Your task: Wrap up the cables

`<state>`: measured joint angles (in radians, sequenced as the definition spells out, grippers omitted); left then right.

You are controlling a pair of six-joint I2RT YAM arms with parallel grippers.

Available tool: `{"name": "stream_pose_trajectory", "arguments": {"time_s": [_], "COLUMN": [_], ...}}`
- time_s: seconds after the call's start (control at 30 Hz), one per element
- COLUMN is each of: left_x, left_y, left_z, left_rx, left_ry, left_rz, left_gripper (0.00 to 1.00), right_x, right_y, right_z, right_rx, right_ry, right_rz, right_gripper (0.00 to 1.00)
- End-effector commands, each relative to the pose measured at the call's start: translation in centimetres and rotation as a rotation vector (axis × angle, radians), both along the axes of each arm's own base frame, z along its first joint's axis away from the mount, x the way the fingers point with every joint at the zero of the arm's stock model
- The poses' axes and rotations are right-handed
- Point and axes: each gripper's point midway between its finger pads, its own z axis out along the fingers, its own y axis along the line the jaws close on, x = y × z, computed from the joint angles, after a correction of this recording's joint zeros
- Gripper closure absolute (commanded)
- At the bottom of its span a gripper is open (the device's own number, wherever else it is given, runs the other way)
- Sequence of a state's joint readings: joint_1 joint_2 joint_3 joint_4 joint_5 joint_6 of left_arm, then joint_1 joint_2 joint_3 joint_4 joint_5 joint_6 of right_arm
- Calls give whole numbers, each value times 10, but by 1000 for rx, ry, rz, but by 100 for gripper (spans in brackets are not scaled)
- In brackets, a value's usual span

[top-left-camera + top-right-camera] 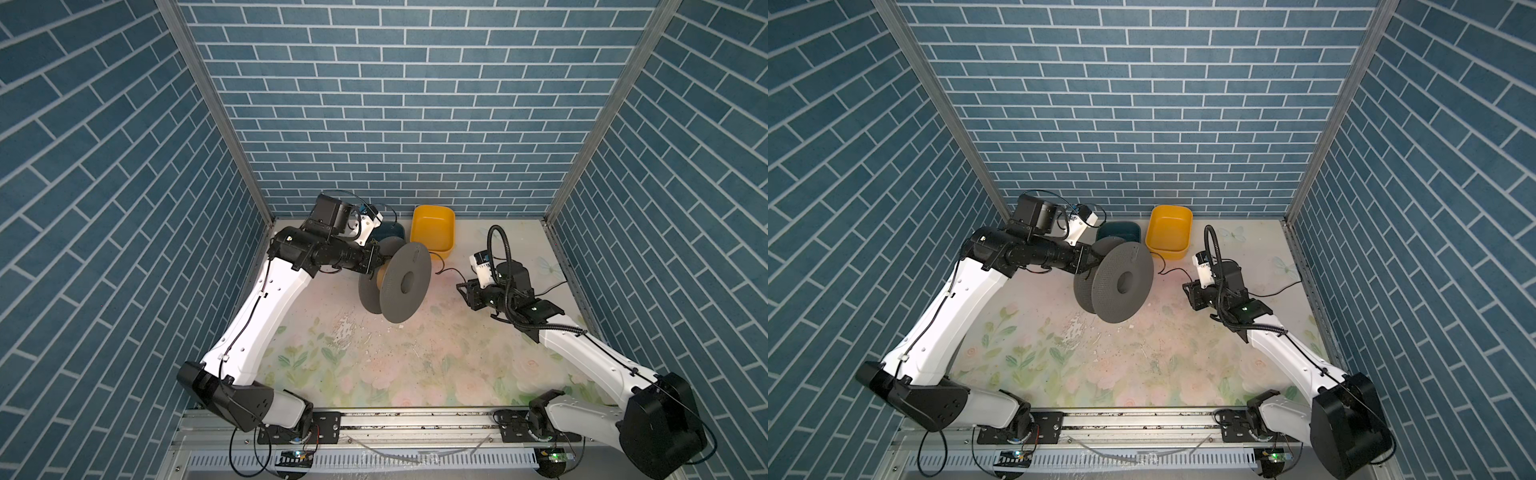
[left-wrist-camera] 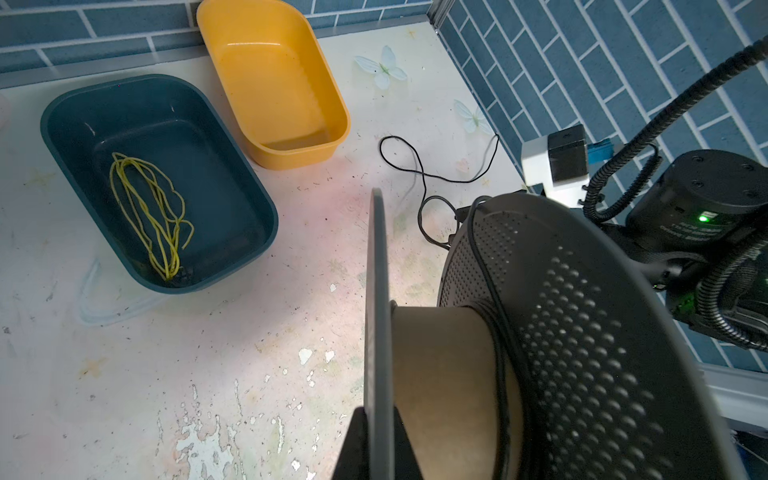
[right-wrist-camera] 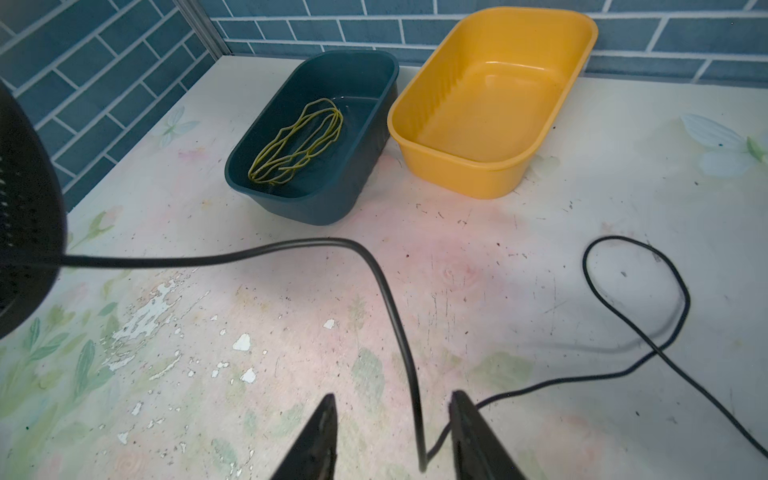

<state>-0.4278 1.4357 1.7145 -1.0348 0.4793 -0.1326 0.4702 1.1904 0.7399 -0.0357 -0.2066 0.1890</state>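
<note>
A grey spool (image 1: 395, 286) (image 1: 1121, 286) is held off the table on its edge, and my left gripper (image 1: 372, 266) (image 2: 379, 411) is shut on its thin near flange (image 2: 378, 311). A few turns of the thin black cable (image 2: 505, 374) lie on the cardboard core. From there the cable (image 1: 451, 270) (image 1: 1173, 270) runs to my right gripper (image 1: 463, 289) (image 1: 1187, 289). In the right wrist view the cable (image 3: 390, 307) drops between the fingers of the right gripper (image 3: 392, 397). The jaws stand open, with a gap on both sides of it. A loose loop (image 3: 636, 299) lies on the table beyond.
A dark teal tub (image 2: 62, 124) (image 3: 365, 137) holding a bundle of yellow strands (image 2: 145, 208) stands at the back. A yellow tub (image 1: 432, 232) (image 2: 216, 25) stands beside it. Blue brick walls close in the back and both sides.
</note>
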Motion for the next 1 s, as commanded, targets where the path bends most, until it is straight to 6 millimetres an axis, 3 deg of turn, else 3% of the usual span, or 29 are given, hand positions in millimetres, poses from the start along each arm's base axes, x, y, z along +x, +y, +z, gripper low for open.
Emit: {"name": "stream_pose_trajectory", "arguments": {"time_s": [0.0,0.13,0.3,0.37,0.63,0.83,0.97], "left_x": [4,5,5,6,10,25,40], "left_y": [-6,-3,-2,-2,-1,12,23], "left_z": [26,25,28,30,41,52,45], "left_rx": [-78,-85,-140,-167,-280,-394,-378], "left_ry": [-55,-48,-32,-31,-3,-1,-2], "left_rz": [-13,-5,-5,-4,11,103,210], "left_gripper": [100,100,100,100,100,100,100], "right_x": [8,13,18,19,26,25,18], "right_y": [11,10,3,3,6,10,14], "right_z": [13,7,2,-3,-31,-46,-49], "right_rx": [63,56,74,90,69,103,129], "right_ry": [-35,-41,-60,-59,20,69,86], "right_rz": [30,19,-44,-52,-71,-77,-64], "right_gripper": [62,74,96,100,100,100,100]}}
